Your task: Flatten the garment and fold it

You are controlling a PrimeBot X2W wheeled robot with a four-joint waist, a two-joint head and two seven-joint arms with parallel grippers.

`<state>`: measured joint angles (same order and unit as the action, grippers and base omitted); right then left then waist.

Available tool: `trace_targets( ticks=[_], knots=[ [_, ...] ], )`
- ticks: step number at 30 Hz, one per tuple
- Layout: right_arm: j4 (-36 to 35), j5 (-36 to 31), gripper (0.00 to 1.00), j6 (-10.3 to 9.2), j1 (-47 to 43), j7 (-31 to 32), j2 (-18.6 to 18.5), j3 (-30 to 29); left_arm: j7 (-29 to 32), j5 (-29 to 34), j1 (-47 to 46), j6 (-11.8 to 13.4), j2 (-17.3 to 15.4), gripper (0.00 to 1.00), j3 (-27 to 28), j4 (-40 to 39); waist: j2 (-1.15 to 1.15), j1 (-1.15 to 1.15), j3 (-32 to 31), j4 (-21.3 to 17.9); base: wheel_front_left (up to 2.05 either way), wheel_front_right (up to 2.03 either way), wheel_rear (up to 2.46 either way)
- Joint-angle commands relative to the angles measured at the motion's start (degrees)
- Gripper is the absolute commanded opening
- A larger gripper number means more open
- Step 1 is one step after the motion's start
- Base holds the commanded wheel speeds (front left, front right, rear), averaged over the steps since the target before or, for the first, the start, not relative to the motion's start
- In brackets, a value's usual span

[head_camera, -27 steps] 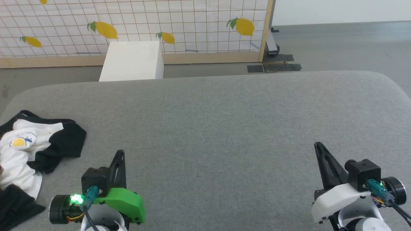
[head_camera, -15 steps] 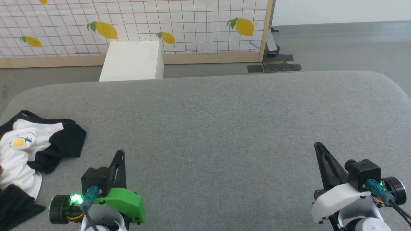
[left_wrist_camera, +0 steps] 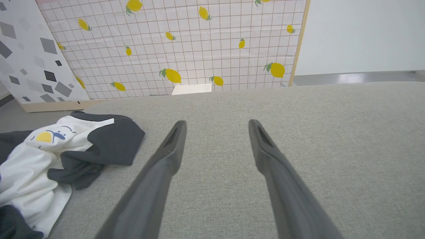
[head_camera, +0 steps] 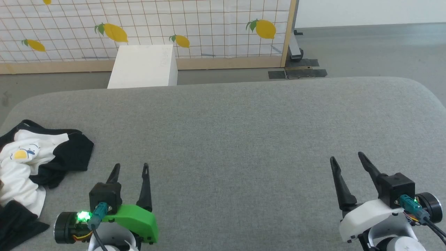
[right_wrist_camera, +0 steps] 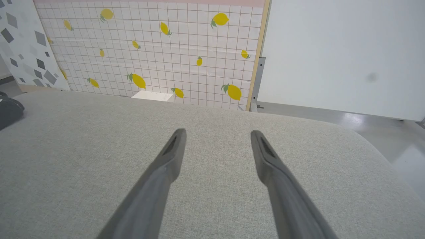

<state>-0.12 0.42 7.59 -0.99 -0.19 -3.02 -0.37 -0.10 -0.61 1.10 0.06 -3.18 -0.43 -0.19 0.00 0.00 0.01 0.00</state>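
Observation:
The garment (head_camera: 24, 167) lies crumpled at the left edge of the grey padded table (head_camera: 244, 125): white cloth, black sleeves, a small yellow-and-blue print facing up. The left wrist view has the garment (left_wrist_camera: 43, 159) at its left. My left gripper (head_camera: 130, 166) stands open near the front edge, a short way right of the garment and apart from it. Over the front right of the table my right gripper (head_camera: 346, 157) is open too. Neither holds anything. The left gripper (left_wrist_camera: 215, 123) and the right gripper (right_wrist_camera: 217, 132) show wide gaps in their own wrist views.
A white box (head_camera: 143, 66) stands on the floor beyond the table's far edge. Behind it rises a lemon-print grid screen (head_camera: 195, 28) with a wooden frame. Grey floor lies to the far right. A black edge of the garment (right_wrist_camera: 8, 111) shows at the right wrist view's left.
Both grippers were shut, fingers together, in the earlier frames; now both stand open. The garment has not moved.

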Motion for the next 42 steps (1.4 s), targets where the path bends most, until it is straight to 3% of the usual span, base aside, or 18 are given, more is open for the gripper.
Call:
trace_targets(
  ticks=[1,25,42],
  knots=[
    [-0.1,0.3,1.00,0.00,-0.2,-0.5,0.0,-0.5,-0.5,0.0,0.2,0.1,0.0,1.00,0.0,0.0,0.00,0.00,0.0,0.0,0.00,0.00,0.00],
    [-0.3,1.5,1.00,-0.02,-1.3,-3.3,0.0,-4.6,-3.3,-0.3,0.9,0.9,0.1,1.00,-0.6,-0.5,0.00,0.00,0.2,0.5,0.00,0.00,0.00],
    [-0.7,0.8,1.00,-0.03,-1.7,-5.3,0.0,-6.3,-5.3,-1.1,1.1,1.9,0.1,1.00,-1.0,-1.0,0.00,0.00,0.7,4.3,0.00,0.00,0.00]
  ],
)
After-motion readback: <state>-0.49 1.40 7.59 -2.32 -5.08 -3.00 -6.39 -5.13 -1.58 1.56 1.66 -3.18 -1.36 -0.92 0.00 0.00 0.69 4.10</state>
